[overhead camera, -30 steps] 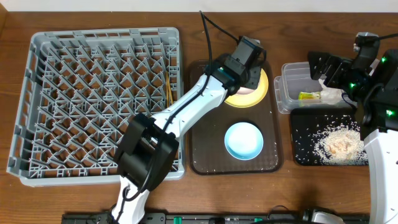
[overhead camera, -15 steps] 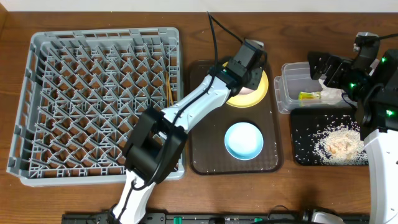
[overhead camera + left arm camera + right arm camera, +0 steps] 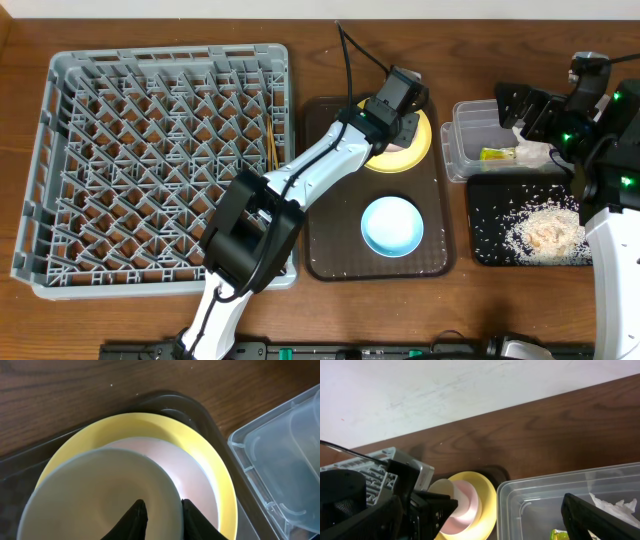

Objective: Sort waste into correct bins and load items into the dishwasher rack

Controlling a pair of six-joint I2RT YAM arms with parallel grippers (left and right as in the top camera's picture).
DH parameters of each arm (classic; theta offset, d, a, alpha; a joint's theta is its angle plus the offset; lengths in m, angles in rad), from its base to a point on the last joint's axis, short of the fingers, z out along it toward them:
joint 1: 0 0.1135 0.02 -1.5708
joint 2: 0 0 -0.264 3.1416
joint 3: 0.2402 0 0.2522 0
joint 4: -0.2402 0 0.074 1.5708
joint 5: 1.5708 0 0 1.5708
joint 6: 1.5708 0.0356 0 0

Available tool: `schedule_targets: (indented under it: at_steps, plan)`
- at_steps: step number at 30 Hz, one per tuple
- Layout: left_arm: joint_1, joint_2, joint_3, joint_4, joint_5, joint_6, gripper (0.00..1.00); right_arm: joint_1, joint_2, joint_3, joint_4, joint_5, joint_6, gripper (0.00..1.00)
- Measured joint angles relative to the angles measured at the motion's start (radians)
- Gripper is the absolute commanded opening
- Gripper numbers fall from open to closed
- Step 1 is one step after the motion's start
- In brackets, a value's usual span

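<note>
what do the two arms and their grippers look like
The left arm has white links between chunky black joints, with a black cable running from its wrist. The right arm has the same white-and-black build, with small green lights on its black upper section. The left gripper and right gripper have black fingers.

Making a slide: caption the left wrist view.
Left arm's fingers are closing on a pale cup's rim, yellow plate beneath it, clear tub at the right.
</note>
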Motion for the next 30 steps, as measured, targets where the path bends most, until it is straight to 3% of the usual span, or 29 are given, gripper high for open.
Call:
schedule_targets:
  at_steps: [7,13,19,27,30]
  plan:
    - [0.0,0.0,0.0,-0.021,-0.006,0.002,0.19,0.0,0.0,0.0,0.0,0.0,0.0,0.99]
    - [0.0,0.0,0.0,-0.023,-0.014,0.005,0.06,0.0,0.0,0.0,0.0,0.0,0.0,0.99]
    - [0.0,-0.042,0.0,-0.069,-0.016,0.009,0.06,0.0,0.0,0.0,0.0,0.0,0.0,0.99]
    - [0.025,-0.289,0.0,-0.229,0.0,-0.008,0.06,0.0,0.0,0.0,0.0,0.0,0.0,0.99]
    - [0.099,-0.407,0.0,-0.279,0.105,-0.017,0.06,0.0,0.0,0.0,0.0,0.0,0.0,0.99]
